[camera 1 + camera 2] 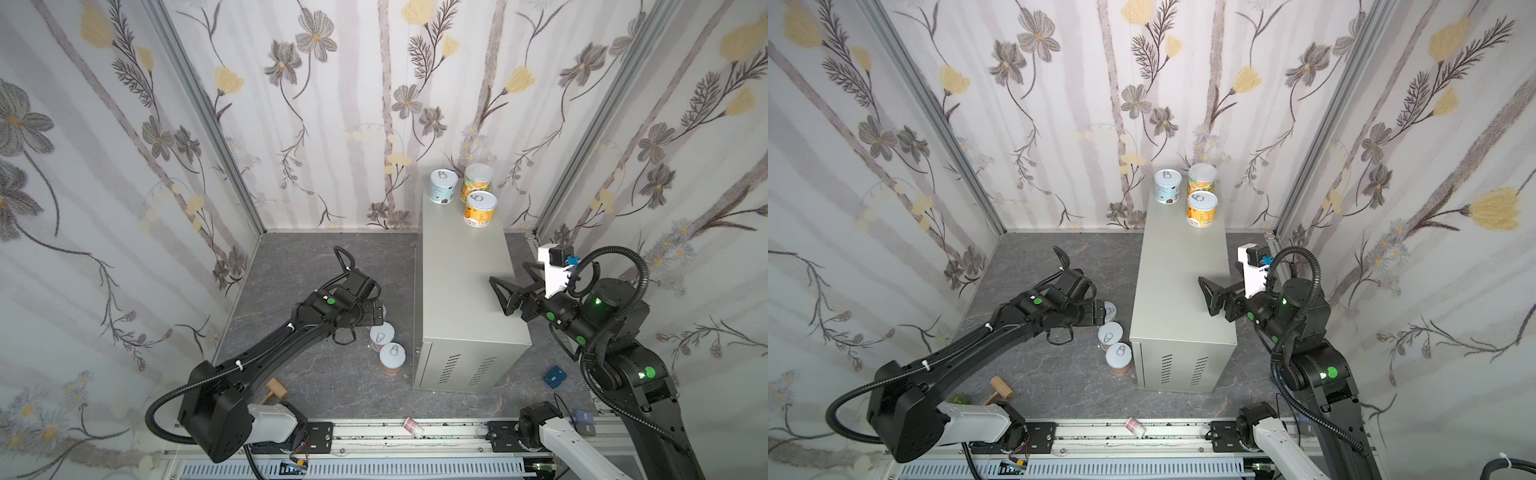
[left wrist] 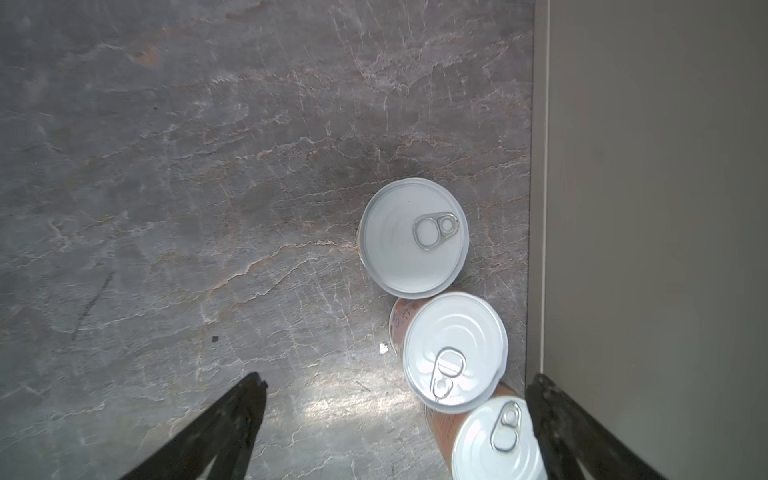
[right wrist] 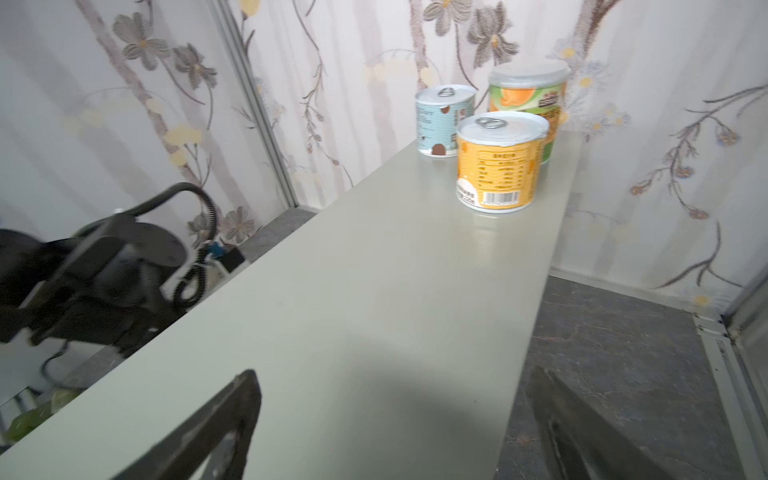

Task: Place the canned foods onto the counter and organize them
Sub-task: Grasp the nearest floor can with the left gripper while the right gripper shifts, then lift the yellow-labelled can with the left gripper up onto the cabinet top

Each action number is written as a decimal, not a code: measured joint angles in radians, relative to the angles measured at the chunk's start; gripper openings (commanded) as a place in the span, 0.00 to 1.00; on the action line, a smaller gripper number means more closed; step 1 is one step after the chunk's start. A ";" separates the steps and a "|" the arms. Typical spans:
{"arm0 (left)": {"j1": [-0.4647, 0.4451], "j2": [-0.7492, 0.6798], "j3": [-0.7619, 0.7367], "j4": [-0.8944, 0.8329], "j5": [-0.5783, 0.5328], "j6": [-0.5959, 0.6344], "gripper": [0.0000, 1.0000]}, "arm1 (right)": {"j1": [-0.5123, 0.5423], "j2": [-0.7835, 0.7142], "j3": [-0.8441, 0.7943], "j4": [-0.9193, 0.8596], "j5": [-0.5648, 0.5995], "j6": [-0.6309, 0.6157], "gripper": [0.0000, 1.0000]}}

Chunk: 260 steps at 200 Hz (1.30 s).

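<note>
In both top views the counter [image 1: 461, 282] [image 1: 1183, 270] carries three canned foods at its far end: pale blue [image 1: 442, 187], yellow-green [image 1: 478, 180] and orange [image 1: 480, 210]. Three more cans stand in a row on the floor against its left side [image 2: 413, 239] [image 2: 455, 353] [image 2: 496, 440]. My left gripper [image 2: 399, 382] hangs open above them, pointing down. The nearest can sits just inside one finger [image 2: 548, 415], and nothing is gripped. My right gripper [image 3: 392, 374] [image 1: 498, 297] is open and empty over the counter's near right edge.
A wooden mallet [image 1: 276, 390] lies on the floor by the left arm's base. A blue box [image 1: 555, 376] lies right of the counter. A small red-and-white item [image 1: 413, 426] rests on the front rail. Floral walls enclose three sides.
</note>
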 measured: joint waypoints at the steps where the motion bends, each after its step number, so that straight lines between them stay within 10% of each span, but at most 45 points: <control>1: 0.000 0.008 0.003 0.001 0.000 -0.002 1.00 | 0.002 0.000 0.000 -0.001 -0.001 -0.001 1.00; 109: 0.002 0.393 0.159 0.061 -0.064 -0.055 0.99 | 0.079 -0.027 0.005 -0.047 -0.027 -0.060 1.00; 260: 0.071 0.323 0.138 0.066 -0.050 -0.035 0.53 | 0.080 0.038 -0.012 0.016 -0.053 -0.072 1.00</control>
